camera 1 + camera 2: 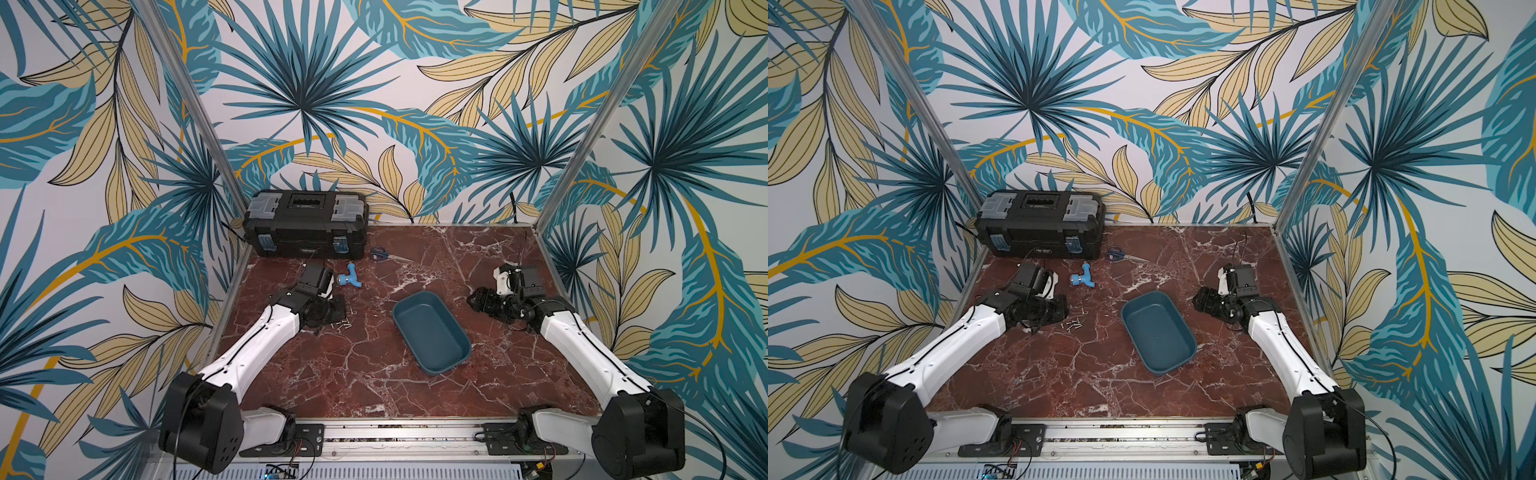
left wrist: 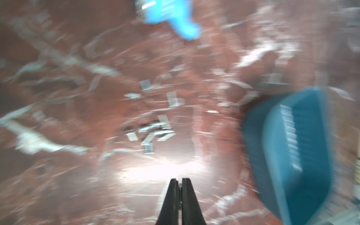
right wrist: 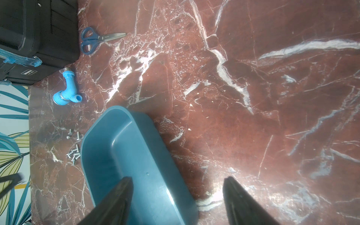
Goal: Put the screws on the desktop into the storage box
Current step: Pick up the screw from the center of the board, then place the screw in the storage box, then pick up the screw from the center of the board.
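Lying loose on the desktop (image 1: 332, 374), the screws (image 1: 343, 325) sit near a box (image 1: 432, 332) showing none inside (left gripper (image 2: 180, 182) pinched shut, right gripper (image 3: 178, 179) spread wide), so nearly everything seems left to do.

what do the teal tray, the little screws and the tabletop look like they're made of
The storage box is probably plastic: a smooth satin teal moulding with rounded corners and soft highlights. The screws are likely metal, silvery-grey with bright glints. The desktop looks like polished red-brown marble, with white veins and glare, though it could be a printed or laminate surface.
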### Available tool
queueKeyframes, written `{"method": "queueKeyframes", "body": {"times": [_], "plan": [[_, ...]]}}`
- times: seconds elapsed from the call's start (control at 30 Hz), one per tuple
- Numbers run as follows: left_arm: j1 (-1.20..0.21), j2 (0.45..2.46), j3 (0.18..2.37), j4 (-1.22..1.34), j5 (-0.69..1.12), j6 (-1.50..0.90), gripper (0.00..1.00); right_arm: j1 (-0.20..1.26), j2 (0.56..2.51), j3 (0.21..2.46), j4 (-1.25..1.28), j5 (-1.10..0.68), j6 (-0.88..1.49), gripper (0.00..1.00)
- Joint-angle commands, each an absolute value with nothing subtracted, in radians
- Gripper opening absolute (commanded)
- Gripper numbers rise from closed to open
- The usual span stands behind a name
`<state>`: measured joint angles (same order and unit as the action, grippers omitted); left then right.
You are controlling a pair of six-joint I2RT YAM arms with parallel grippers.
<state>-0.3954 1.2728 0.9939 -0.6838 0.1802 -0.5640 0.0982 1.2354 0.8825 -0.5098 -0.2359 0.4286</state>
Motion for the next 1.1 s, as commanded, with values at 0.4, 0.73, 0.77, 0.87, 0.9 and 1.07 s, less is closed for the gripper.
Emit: {"method": "queueKeyframes", "body": {"times": [0.4, 0.73, 0.77, 0.87, 0.9, 1.07], "plan": [[-0.882, 1.755, 1.383, -0.560, 0.129, -0.682, 0.00, 0.101, 1.221, 0.880, -0.536, -0.206, 0.438, 0.75], [-0.884, 1.787, 1.398, -0.594, 0.097, -0.648, 0.62, 0.102, 1.216, 0.880, -0.539, -0.226, 0.438, 0.74], [-0.876, 1.766, 1.406, -0.621, 0.082, -0.638, 0.64, 0.109, 1.214, 0.889, -0.539, -0.230, 0.438, 0.74], [-0.823, 1.666, 1.385, -0.686, 0.043, -0.609, 0.65, 0.148, 1.213, 0.931, -0.556, -0.229, 0.434, 0.70], [-0.792, 1.615, 1.361, -0.706, 0.031, -0.603, 0.65, 0.167, 1.217, 0.950, -0.565, -0.227, 0.435, 0.69], [-0.563, 1.319, 1.186, -0.832, -0.040, -0.582, 0.65, 0.327, 1.289, 1.070, -0.606, -0.227, 0.414, 0.63]]}}
